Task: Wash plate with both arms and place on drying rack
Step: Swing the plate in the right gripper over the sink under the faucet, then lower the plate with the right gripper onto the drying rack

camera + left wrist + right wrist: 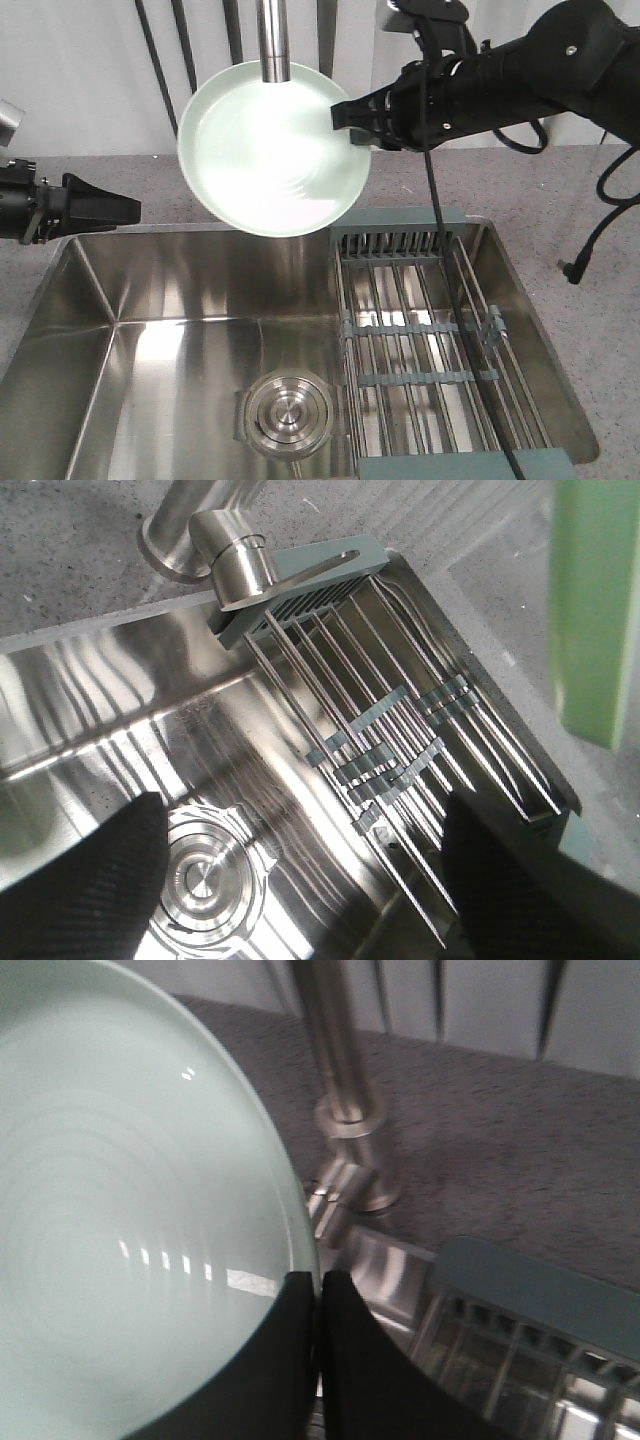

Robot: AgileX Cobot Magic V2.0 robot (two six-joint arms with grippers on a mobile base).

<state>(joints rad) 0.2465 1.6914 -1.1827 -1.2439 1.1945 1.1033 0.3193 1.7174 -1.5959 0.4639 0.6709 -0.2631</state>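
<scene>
— Where is the plate found?

— It is held in the air over the back edge of the sink, tilted so that its face is turned to the front camera. A round, pale mint-green disc with a low raised rim is seen. Faint concentric rings and soft glare are shown on its glossy face.

— By what is it held?

— Its right rim is pinched by the right gripper, whose black tapered fingers are closed tight upon the edge. The left gripper is seen low at the left, well apart from the plate. In its wrist view its fingers are spread wide and empty.

— And around it?

— In the front view the plate's upper rim is crossed by the steel spout of the faucet. Below, open room is given by the brushed steel basin, with the round ribbed drain strainer set in its floor. The right side of the sink is filled by the drying rack, made of parallel steel rods, grey-green end bars and cross strips. The plate is held apart from it, above and left of its rear bar. The sink is bordered by a grey speckled countertop.
</scene>
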